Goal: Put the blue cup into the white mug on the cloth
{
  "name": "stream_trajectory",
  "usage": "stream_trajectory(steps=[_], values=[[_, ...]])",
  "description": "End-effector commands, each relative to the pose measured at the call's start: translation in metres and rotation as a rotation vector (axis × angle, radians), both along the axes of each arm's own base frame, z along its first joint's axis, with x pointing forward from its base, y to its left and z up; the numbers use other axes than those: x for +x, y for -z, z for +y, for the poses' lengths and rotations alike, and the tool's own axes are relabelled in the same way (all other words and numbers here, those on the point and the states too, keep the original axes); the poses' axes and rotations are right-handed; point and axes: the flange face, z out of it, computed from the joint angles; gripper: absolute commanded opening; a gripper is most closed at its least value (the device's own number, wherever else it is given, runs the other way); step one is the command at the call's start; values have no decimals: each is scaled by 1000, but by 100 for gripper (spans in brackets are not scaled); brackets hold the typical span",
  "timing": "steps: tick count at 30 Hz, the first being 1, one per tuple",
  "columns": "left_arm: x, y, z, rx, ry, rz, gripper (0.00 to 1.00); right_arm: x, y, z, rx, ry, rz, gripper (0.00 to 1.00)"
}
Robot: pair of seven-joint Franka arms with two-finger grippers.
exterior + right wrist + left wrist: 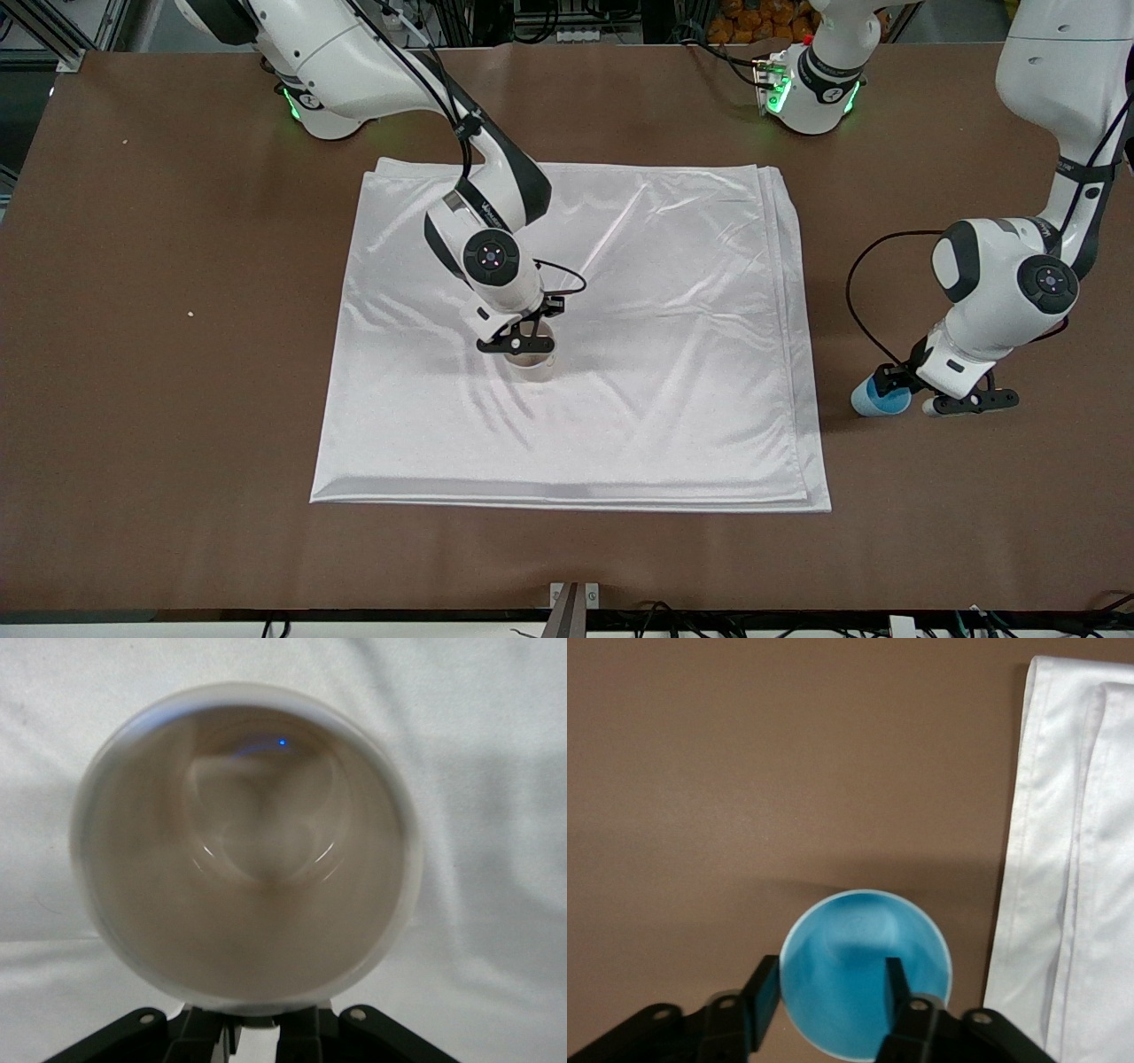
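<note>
Blue cup (880, 396) stands upright on the bare brown bench (177, 399) at the left arm's end, just off the edge of the cloth (673, 292); in the front view the left gripper (939, 399) is down at the cup, its jaws spread, the cup at one finger. Right gripper (523, 341), in that same view, is low over the middle of the cloth, its jaws pressed together on the rim of the white mug (533, 363), which it carries upright over the cloth. The cloth lies wrinkled and folded in layers on the bench, and both arm bases glow green along the bench's edge by the robots

Left wrist view: the left gripper (833, 992) straddles the cup's wall, one finger (764, 990) outside the blue cup (866, 970) and one inside its bright blue hollow; the jaws are partly spread and whether they already press the wall I cannot tell. Nothing lies in the cup. Brown bench (744, 771) surrounds it, with the layered edge of the cloth (1081, 859) beside the jaws

Right wrist view: the white mug (244, 846) fills the frame, its tan inside holding nothing, the right gripper (252, 1028) pinching its rim, with cloth (496, 726) all around
</note>
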Motion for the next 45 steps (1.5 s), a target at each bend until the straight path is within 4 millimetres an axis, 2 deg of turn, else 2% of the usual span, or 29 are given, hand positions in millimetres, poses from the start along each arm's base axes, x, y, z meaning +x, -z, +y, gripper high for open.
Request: stream_trajectory(steps=[1,7,11,18,22,26,34,35,37,38,39,41,45], values=[[-2,3,2,10,10,6,37,0,7,15,12,28,-8,0],[-2,5,3,9,9,9,20,-2,14,19,9,23,-4,0],[-2,5,3,10,9,9,0,-4,17,24,9,24,-3,0],[0,-4,3,13,10,-5,0,-7,21,30,15,30,-14,0],[2,-16,1,18,16,-21,0,-11,24,37,16,41,-17,0],[1,-30,-10,25,37,-17,0,-12,25,41,16,52,-17,0],[7,-71,-46,9,72,4,0,-14,28,43,16,50,-16,0],[9,-76,-50,6,70,13,0,-14,28,43,16,50,-16,14],[11,-84,-55,1,58,28,0,-14,29,43,14,51,-15,57],[12,-88,-58,0,55,31,0,-14,29,43,15,52,-14,71],[12,-89,-61,-3,56,36,0,-14,29,43,15,51,-14,80],[11,-93,-72,-8,63,38,0,-15,29,44,14,46,-15,90],[10,-105,-85,-14,53,37,0,-16,27,45,19,48,-19,100]])
